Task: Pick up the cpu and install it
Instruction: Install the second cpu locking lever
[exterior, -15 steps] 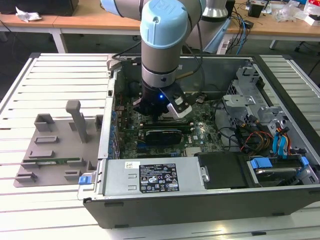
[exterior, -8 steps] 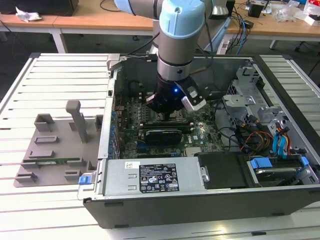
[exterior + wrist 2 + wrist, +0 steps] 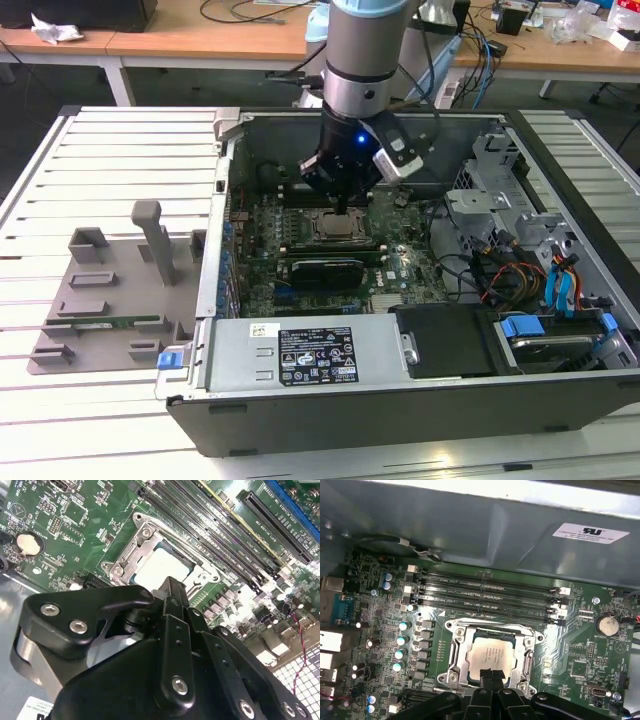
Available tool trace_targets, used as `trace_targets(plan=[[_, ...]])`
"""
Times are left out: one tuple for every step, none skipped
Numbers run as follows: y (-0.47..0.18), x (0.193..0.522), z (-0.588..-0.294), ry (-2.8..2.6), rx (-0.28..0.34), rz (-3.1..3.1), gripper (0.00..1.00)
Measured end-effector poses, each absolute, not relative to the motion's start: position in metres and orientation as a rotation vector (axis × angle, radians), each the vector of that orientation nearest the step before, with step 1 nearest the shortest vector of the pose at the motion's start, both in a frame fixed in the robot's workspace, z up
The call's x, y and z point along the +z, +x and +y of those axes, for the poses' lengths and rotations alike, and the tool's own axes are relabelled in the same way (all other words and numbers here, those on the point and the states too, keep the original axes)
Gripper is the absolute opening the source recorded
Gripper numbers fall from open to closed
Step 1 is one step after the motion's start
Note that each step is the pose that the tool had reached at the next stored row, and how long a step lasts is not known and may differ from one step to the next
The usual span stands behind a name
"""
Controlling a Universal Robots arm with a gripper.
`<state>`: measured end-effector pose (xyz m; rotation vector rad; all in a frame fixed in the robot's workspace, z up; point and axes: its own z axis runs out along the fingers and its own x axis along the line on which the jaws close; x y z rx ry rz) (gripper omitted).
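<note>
1. Judging progress, I see the cpu (image 3: 491, 658) already lying flat inside the socket frame (image 3: 455, 652) on the motherboard (image 3: 580, 650).
2. My end effector (image 3: 490, 676) hovers at the chip's 6 o'clock edge in the first wrist view, fingertips together, holding nothing.
3. The computer case (image 3: 300, 410) rests on a slatted bench (image 3: 110, 150); desks (image 3: 200, 35) stand behind.

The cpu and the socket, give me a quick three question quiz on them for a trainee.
1. True or false: the cpu lies inside the socket frame.
2. The gripper is nearest to: A) coin battery B) cpu C) memory slots
3. Fill in: the motherboard sits inside an open computer ____.

Key: 1 true; 2 B; 3 case.
</note>
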<state>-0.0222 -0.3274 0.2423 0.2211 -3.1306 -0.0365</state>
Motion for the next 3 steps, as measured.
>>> trace_targets(plan=[[-0.0222,0.2423,-0.3274,0.221,-0.036,-3.131,0.11],[-0.0222,0.2423,-0.3274,0.221,-0.036,-3.131,0.11],[-0.0222,0.2423,-0.3274,0.221,-0.036,-3.131,0.11]])
